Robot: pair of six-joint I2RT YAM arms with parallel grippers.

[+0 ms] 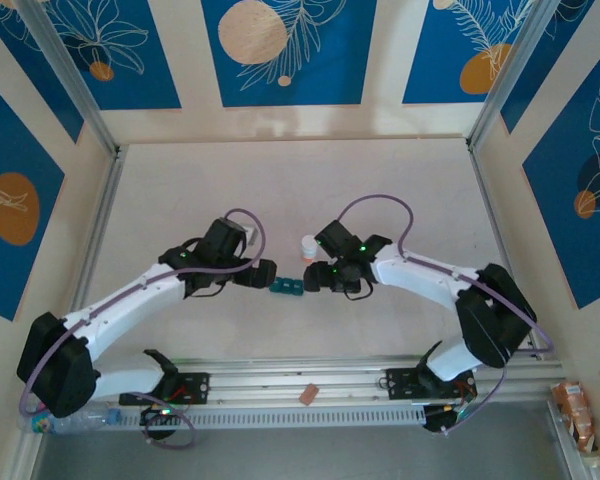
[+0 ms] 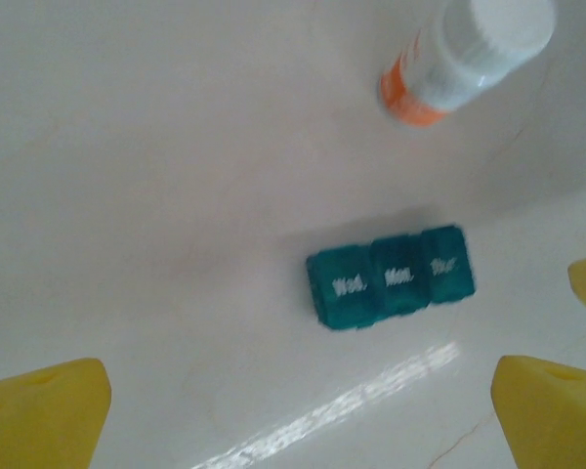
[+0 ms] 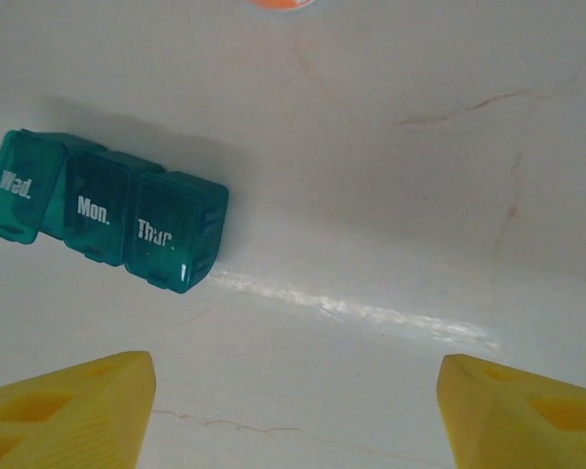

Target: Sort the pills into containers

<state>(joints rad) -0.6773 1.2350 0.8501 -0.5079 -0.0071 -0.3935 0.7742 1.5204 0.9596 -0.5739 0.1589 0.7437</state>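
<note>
We have the teal pill organiser (image 1: 286, 287) lying on the bench (image 1: 280, 180) between our two claws, its three lids apparently shut; the left claw (image 1: 264, 273) is spread wide and the right claw (image 1: 316, 279) is likewise released, neither grasping anything. Light and loose as it looks, we judge it could skid or flip if one claw presses a lid unbraced. With both claws so near, they may also clash, or knock the white bottle (image 2: 464, 59) rolling.
</note>
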